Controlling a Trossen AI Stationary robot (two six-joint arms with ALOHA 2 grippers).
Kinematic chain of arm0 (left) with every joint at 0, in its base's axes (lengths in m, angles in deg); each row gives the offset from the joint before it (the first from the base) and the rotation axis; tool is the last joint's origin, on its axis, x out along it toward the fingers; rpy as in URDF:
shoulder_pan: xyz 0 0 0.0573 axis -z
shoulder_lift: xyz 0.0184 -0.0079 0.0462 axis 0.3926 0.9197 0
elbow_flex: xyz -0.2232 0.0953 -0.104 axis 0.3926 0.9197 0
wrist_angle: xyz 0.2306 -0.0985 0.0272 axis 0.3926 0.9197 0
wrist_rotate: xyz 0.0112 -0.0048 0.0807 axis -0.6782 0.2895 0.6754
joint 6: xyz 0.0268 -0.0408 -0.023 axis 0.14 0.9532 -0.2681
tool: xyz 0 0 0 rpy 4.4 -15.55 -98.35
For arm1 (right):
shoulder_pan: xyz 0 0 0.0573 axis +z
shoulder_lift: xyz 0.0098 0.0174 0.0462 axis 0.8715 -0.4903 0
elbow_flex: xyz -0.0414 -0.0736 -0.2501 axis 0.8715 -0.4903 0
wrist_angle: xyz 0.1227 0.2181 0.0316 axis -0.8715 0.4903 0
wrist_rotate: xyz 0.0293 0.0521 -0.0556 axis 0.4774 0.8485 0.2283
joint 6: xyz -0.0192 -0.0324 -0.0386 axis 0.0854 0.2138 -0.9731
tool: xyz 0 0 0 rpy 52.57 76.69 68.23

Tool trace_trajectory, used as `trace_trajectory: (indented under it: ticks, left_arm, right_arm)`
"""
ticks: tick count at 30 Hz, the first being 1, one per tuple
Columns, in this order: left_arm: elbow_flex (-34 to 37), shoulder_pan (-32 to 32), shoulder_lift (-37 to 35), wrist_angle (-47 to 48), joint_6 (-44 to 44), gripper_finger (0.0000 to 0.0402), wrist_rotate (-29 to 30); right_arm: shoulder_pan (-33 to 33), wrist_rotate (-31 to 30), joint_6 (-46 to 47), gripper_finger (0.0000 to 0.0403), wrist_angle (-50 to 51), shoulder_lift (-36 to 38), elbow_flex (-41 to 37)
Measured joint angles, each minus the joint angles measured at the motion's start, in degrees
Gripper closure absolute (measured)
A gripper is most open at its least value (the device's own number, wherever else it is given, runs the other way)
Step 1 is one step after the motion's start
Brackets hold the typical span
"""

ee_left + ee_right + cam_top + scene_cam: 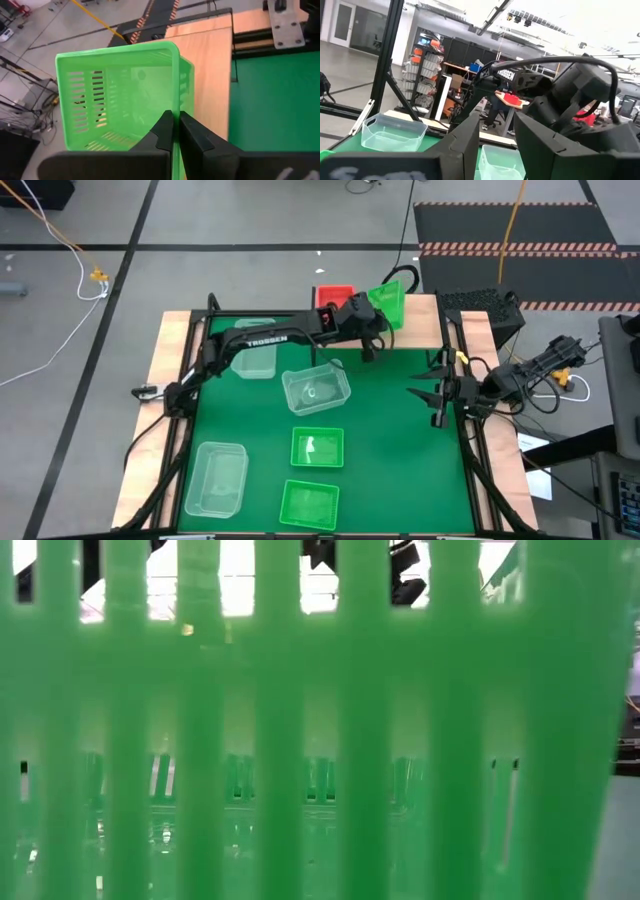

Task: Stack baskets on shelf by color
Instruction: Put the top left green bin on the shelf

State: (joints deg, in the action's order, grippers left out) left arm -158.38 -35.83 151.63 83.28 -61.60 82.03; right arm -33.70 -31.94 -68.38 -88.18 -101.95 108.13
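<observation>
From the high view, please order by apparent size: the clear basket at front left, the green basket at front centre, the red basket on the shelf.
1. Clear basket.
2. Green basket.
3. Red basket, partly hidden by the left arm, so unsure.

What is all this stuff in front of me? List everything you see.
held green basket: one, bright green, tilted above the shelf
green baskets: two, on the mat's near half, the second nearest the edge
clear baskets: three, see-through, on the mat
red basket: one seen, on the shelf
shelf: one, light wood, far edge
mat: one, green, table top
left end effector: shut on the held green basket's wall
right end effector: open, empty, right side
</observation>
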Motion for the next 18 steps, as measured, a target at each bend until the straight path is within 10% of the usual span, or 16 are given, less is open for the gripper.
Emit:
trace_trajectory:
  ticks: [18]
  left_arm:
    - [0.04,0.15,-0.02,4.07,6.54,0.0381,0.68]
  right_arm:
    - [0.00,0.02,1.46,0.0287,-0.66,-0.05,0.00]
